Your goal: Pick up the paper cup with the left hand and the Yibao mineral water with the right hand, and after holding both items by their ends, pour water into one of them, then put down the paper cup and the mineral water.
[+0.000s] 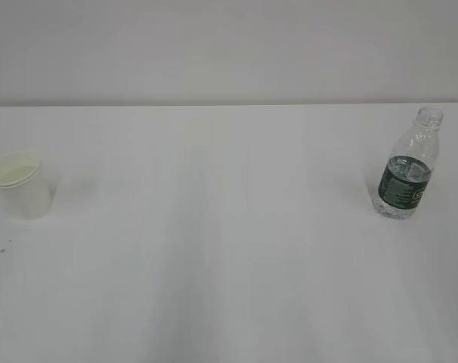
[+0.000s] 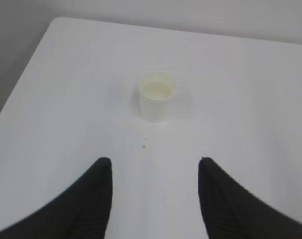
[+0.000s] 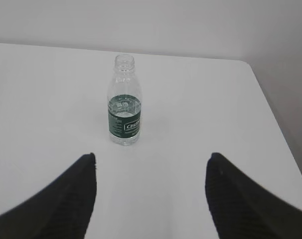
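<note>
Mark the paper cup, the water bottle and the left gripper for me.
paper cup (image 2: 156, 102): left wrist view, on its side wall.
water bottle (image 3: 124, 124): right wrist view, on the green label.
left gripper (image 2: 155, 167): left wrist view, midway between the open fingertips.

Evenly and brightly lit from above, washing out the white table (image 1: 229, 265) until its surface shows almost no texture. Only faint, soft shadows beside the paper cup (image 1: 21, 184) and the water bottle (image 1: 407, 168); no hard glare. Slightly soft and grainy throughout, with the dark fingers (image 2: 86, 199) blurred at the bottom of both wrist views.
</note>
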